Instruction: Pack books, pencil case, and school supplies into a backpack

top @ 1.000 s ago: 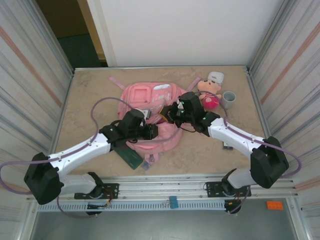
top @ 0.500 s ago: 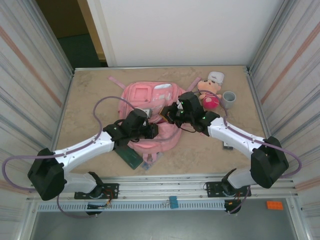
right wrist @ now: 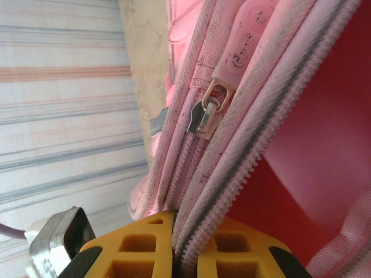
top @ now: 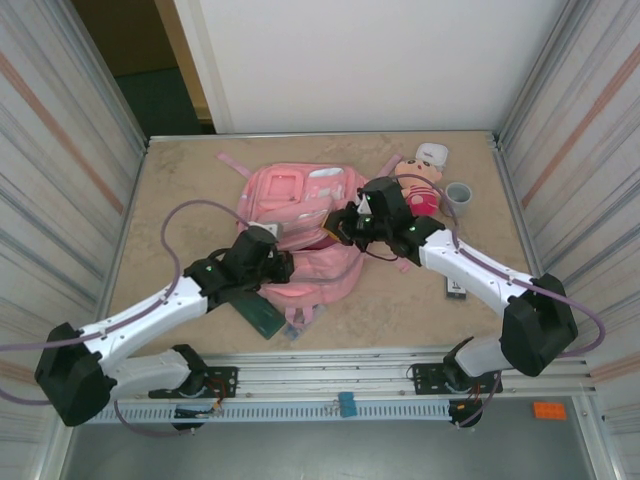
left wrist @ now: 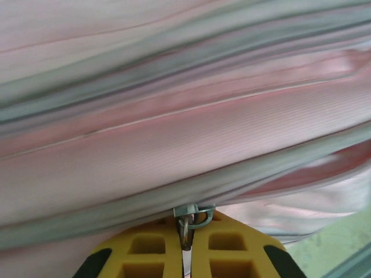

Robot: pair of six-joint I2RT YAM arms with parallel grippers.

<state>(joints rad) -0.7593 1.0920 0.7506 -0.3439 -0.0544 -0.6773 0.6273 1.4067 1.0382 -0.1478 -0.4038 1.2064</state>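
The left gripper (left wrist: 186,233) is pinched tight on the small metal zip pull (left wrist: 192,216), its yellow fingers meeting with only the tab between them. It sits at the near left side of the backpack (top: 300,188), which lies flat in the middle of the table. From the pull, the zip track (left wrist: 278,171) runs long and nearly level across the left wrist view, rising a little to the right, so I'd say any drag has to follow that line, not lift away from it. The right gripper (right wrist: 174,225) is clamped on the backpack's zipped rim at the far right of the opening, red lining showing beside it; it looks placed to brace the fabric. The pencil case (top: 262,318) lies just beside the backpack's near edge, under the left arm and nearer to that arm.
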